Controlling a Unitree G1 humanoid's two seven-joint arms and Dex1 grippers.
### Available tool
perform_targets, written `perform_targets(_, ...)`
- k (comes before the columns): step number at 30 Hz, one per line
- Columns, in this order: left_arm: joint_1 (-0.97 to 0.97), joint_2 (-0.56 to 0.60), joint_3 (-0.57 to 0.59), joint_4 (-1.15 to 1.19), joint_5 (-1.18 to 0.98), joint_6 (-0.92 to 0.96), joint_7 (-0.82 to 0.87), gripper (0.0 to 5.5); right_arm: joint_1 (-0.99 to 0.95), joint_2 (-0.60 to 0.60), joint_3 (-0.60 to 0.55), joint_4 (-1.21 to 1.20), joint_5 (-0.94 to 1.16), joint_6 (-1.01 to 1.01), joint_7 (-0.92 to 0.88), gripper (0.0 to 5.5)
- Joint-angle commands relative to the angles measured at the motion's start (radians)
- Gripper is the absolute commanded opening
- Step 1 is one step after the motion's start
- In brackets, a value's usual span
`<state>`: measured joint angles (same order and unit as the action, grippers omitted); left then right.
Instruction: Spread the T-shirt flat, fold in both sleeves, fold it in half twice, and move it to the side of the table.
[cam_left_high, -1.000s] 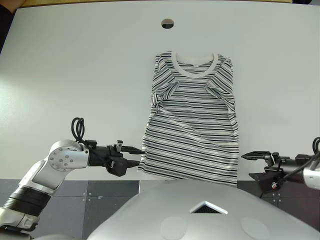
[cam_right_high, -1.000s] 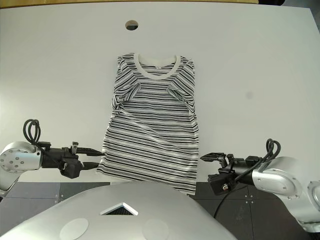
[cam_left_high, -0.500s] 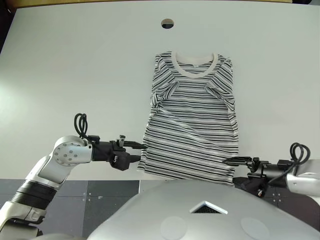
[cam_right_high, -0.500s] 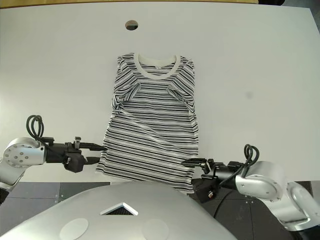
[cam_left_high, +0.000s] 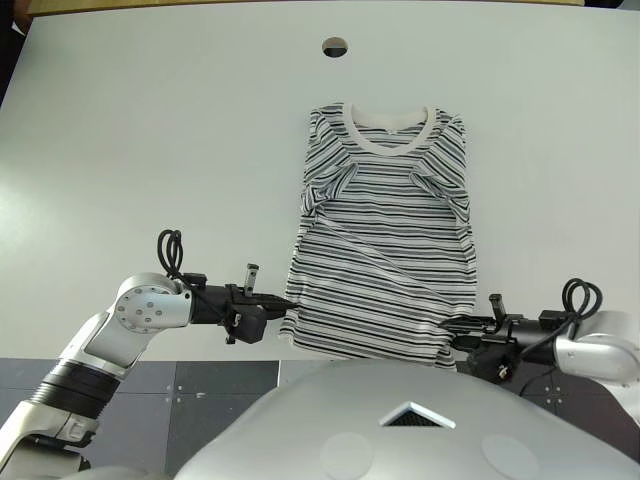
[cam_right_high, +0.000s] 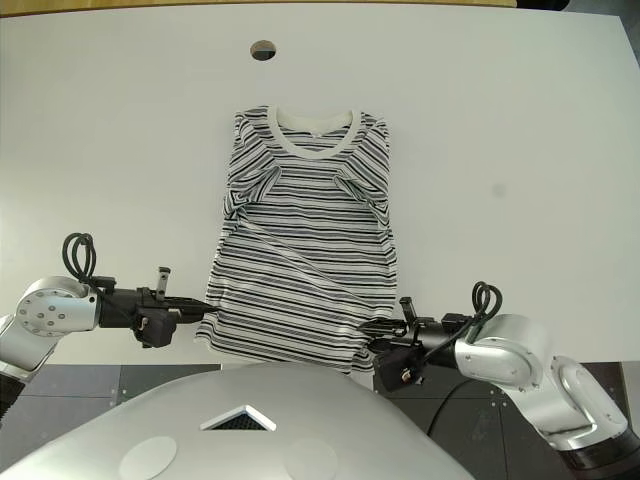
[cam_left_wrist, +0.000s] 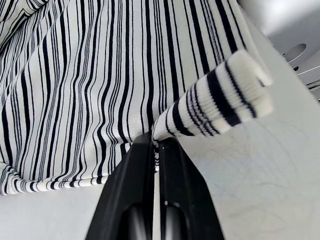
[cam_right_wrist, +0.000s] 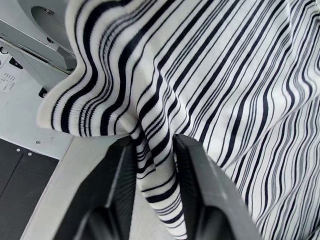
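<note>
A wide white table lies under soft, even light, its matte top pale from edge to edge. A round dark hole is cut through the top near the far edge, where a thin yellowish strip runs along the border. A faint grey smudge marks the surface on the right side. Below the near edge lies a dark grey floor of square tiles, with dark seams and small dots beside the joints.
</note>
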<state>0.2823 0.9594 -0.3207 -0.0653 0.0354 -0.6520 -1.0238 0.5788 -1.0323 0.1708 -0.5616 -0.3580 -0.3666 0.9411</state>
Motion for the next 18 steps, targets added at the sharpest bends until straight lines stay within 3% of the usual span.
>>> perform_targets(1,0.006,0.000,-0.010,-0.003,0.003,0.017,-0.003,0.10,0.001,-0.014,-0.021,-0.014,0.022,0.035,0.013,0.51)
perform_targets(4,0.018,0.011,-0.008,-0.015,-0.014,0.030,-0.013,0.10,0.006,-0.018,-0.036,-0.014,0.066,0.056,0.023,0.11)
perform_targets(18,0.159,0.150,0.037,-0.211,-0.337,0.229,-0.191,0.10,0.089,-0.072,-0.172,-0.086,0.463,0.283,0.178,0.11)
